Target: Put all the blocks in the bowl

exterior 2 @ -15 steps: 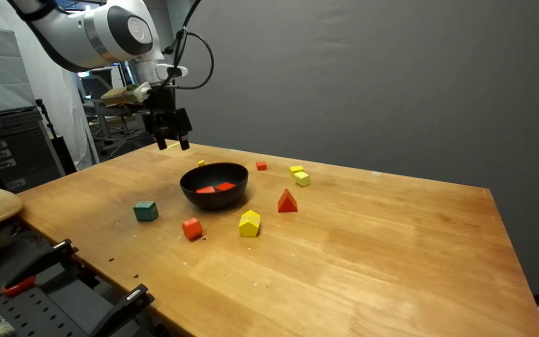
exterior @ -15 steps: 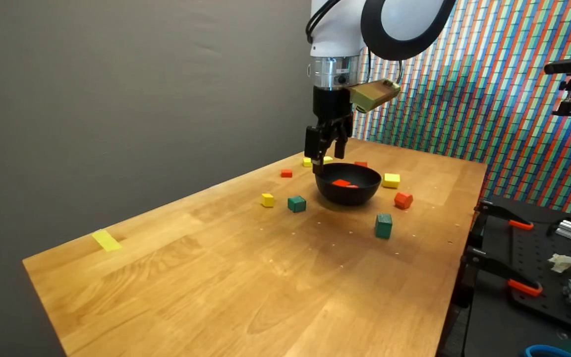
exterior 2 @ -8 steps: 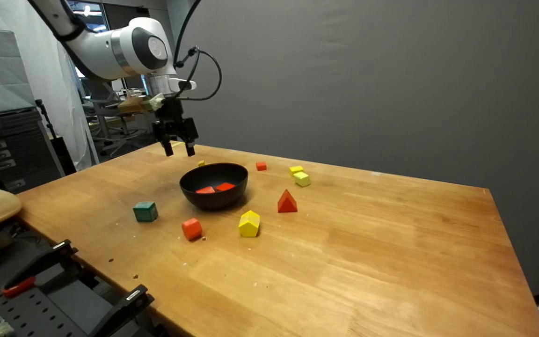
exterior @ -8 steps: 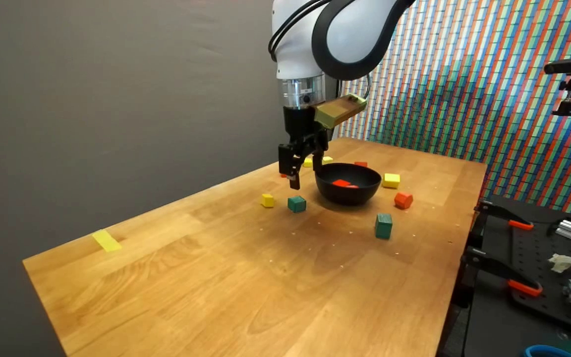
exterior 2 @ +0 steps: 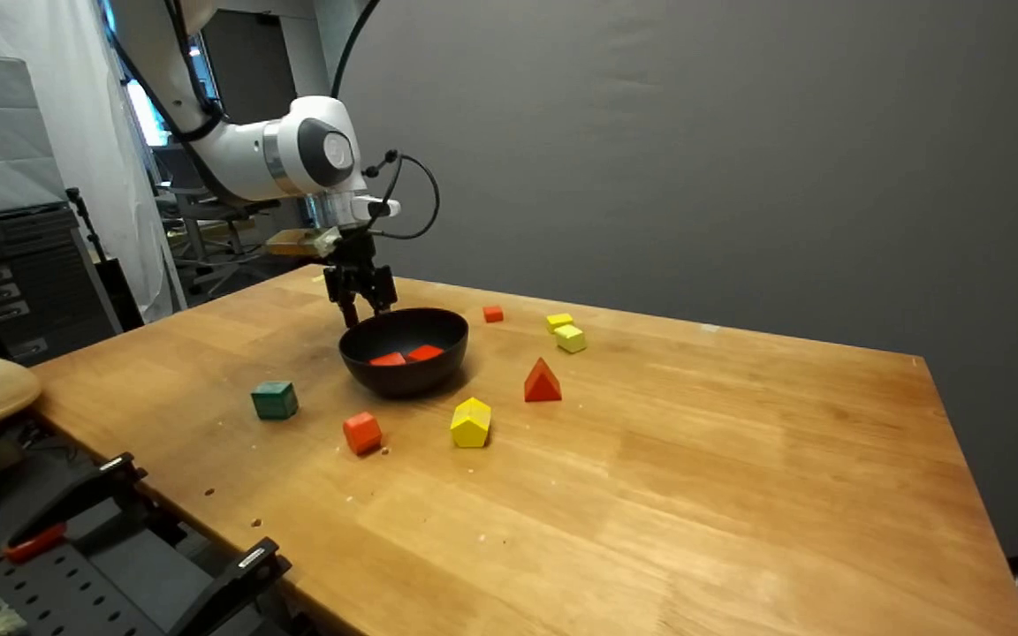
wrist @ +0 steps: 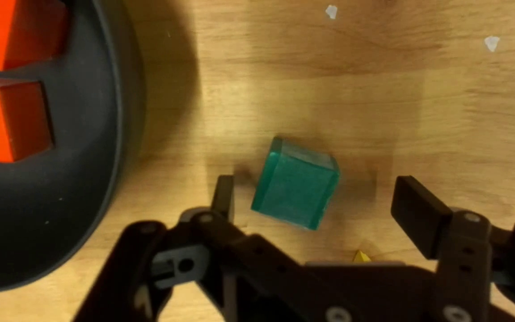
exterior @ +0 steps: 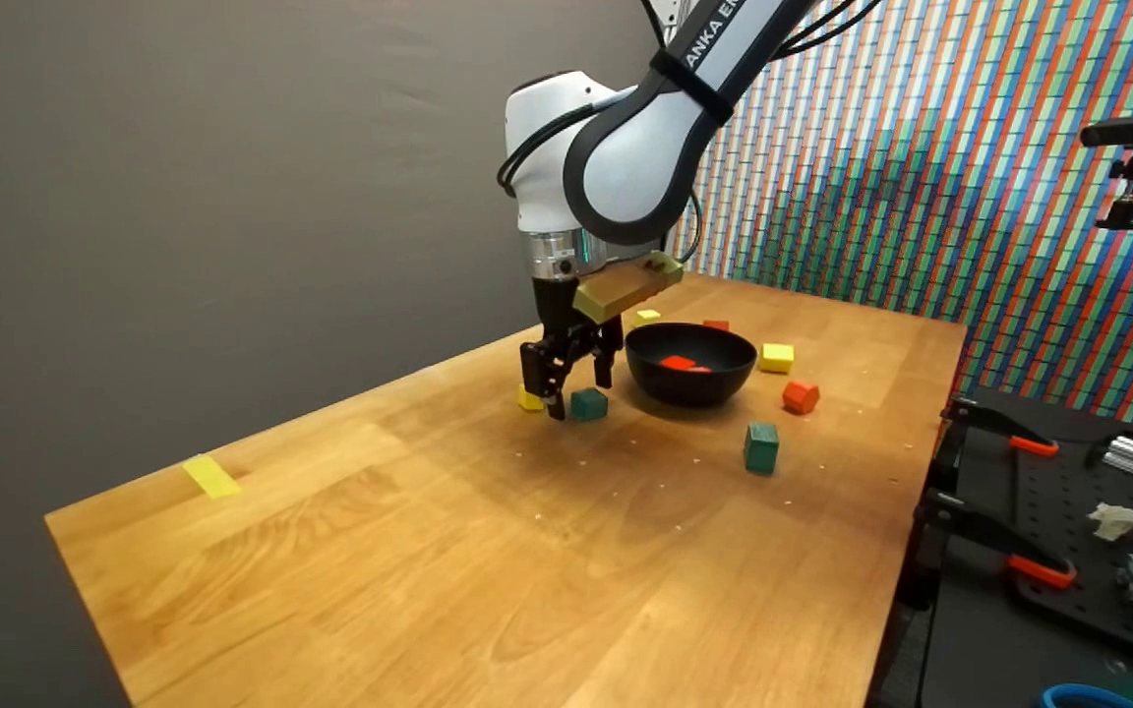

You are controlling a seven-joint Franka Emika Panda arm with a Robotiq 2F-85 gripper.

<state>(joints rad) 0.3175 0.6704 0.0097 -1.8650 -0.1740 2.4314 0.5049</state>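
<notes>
a grey wall borders the wooden bench on the left in an exterior view. the robot arm extends down from the right. the black bowl stands upright on the bench; two red blocks show inside it. the pincer, left of the bowl, points down with its fingers spread. between them, in the wrist view, lies a green cube, with a gap on either side. a second green cube rests nearer and right; a red block and a yellow pentagonal block lie right of the bowl. a smaller yellow block is partly hidden by a finger. pale flecks dot the bench.
</notes>
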